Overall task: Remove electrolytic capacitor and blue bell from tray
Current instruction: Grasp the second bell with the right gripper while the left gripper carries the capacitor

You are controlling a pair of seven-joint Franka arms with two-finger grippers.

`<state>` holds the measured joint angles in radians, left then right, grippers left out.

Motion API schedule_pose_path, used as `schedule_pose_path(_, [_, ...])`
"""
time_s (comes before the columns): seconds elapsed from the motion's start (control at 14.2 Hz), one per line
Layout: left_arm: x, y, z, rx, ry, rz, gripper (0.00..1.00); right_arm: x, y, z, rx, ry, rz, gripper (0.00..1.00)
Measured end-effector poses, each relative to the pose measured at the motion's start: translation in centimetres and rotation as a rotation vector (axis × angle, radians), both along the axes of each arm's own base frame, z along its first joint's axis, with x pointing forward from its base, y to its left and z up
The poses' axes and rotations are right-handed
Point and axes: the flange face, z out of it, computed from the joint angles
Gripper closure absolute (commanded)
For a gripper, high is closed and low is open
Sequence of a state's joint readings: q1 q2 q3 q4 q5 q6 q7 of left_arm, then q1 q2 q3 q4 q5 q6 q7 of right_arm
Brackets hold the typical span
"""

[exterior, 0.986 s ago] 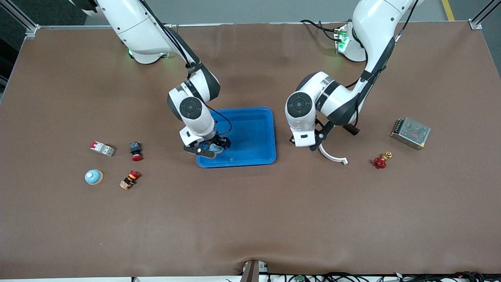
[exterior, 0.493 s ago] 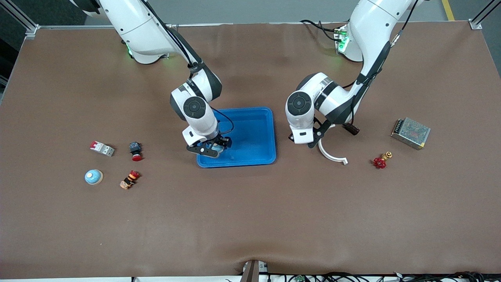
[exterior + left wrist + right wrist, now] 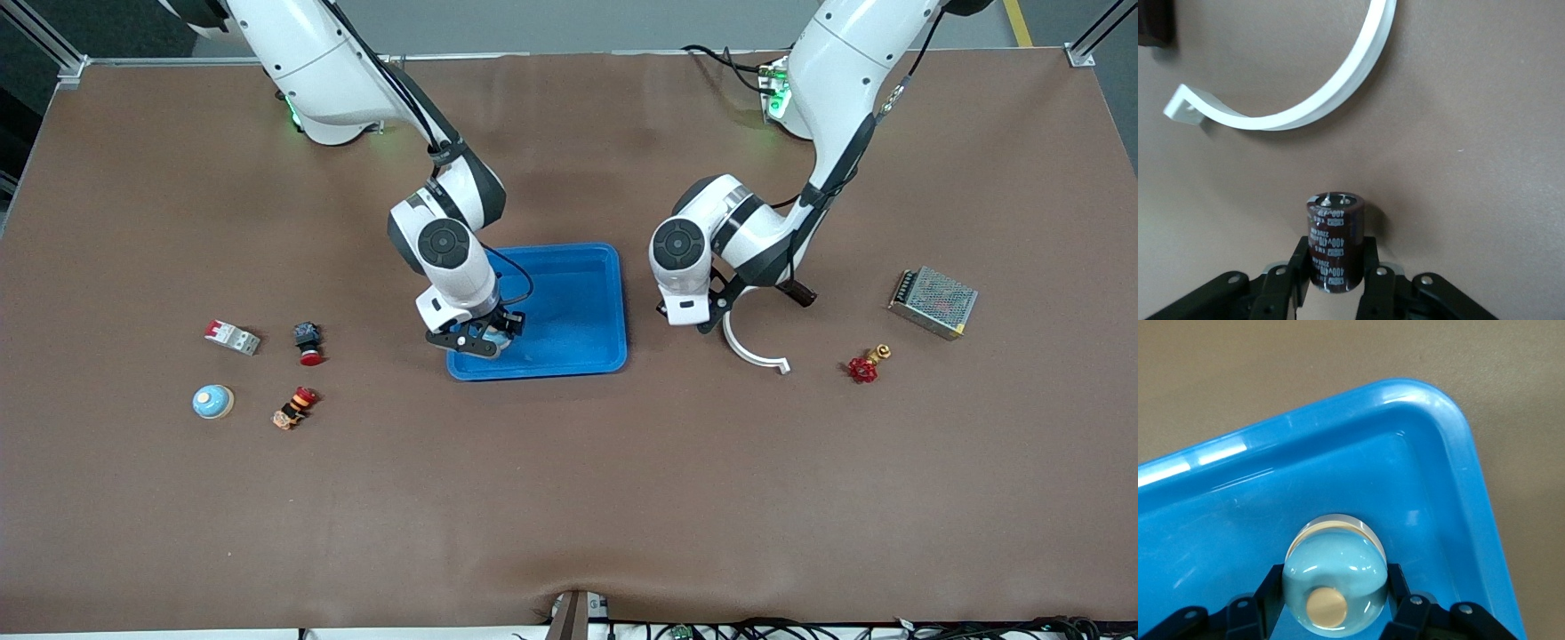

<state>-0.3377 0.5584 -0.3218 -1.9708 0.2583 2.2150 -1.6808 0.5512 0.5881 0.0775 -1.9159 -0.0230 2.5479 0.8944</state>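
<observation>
My right gripper is shut on a light blue bell with a tan button. It holds the bell low over the corner of the blue tray that lies nearest the front camera, toward the right arm's end. The tray's inside is bare around the bell. My left gripper is shut on a dark brown capacitor, held on its side just above the brown table. It hangs beside the tray in the front view, where the capacitor is hidden. A second blue bell sits on the table.
A white curved part lies by my left gripper and shows in the left wrist view. Toward the left arm's end are a red valve and a mesh power supply. Near the second bell are a breaker and a red button.
My right gripper has closed on the bell over the tray corner. My left gripper has drawn back slightly toward its base with the capacitor.
</observation>
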Motion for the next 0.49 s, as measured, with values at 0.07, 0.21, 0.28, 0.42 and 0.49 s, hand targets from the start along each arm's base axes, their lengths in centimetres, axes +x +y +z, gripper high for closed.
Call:
schedule_pose_path(0.07, [0.0,0.0,-0.3,-0.005,-0.001,0.001,1.00,0.1,0.1,0.2,0.003,-0.003,-0.016,1.00])
schedule_pose_path(0.21, [0.1,0.1,-0.4,-0.006,-0.001,0.004,0.71,0.6,0.6,1.0,0.011,-0.012,-0.041,1.00])
schedule_pose_path(0.28, [0.2,0.1,-0.4,-0.007,-0.002,0.006,0.46,0.9,0.9,1.4,0.012,-0.012,-0.044,1.00])
schedule_pose_path(0.42, [0.6,0.5,-0.4,-0.008,-0.004,0.015,0.00,1.3,1.3,2.2,0.007,-0.007,-0.048,1.00])
schedule_pose_path(0.49, [0.8,0.7,-0.3,-0.008,-0.005,0.020,0.00,1.5,1.4,2.6,0.004,-0.004,-0.050,1.00])
